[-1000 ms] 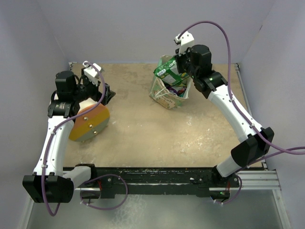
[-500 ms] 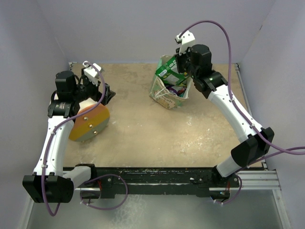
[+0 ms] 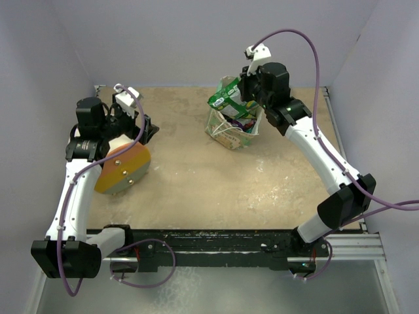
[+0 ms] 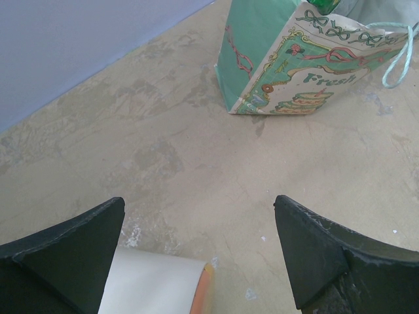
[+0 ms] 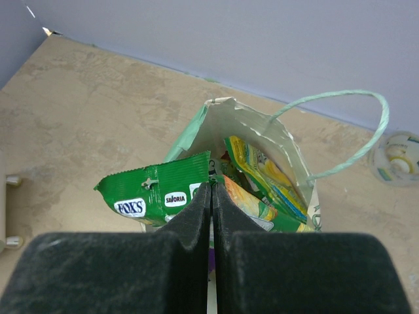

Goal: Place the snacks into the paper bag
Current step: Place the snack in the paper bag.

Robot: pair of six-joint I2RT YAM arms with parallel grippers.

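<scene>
The paper bag (image 3: 226, 127) stands at the back middle of the table, with several snack packets (image 3: 243, 122) inside; it also shows in the left wrist view (image 4: 281, 72) and the right wrist view (image 5: 262, 131). My right gripper (image 5: 211, 186) is shut on a green "FOXS" snack packet (image 5: 154, 194) and holds it just above the bag's open mouth, seen from above too (image 3: 226, 98). My left gripper (image 4: 196, 229) is open and empty at the left of the table, above the cream round-fronted object (image 4: 157, 284).
The cream round-fronted object with its orange end (image 3: 123, 168) lies by the left arm. A small white round thing (image 5: 399, 157) sits by the back wall, right of the bag. Walls close in the table on three sides.
</scene>
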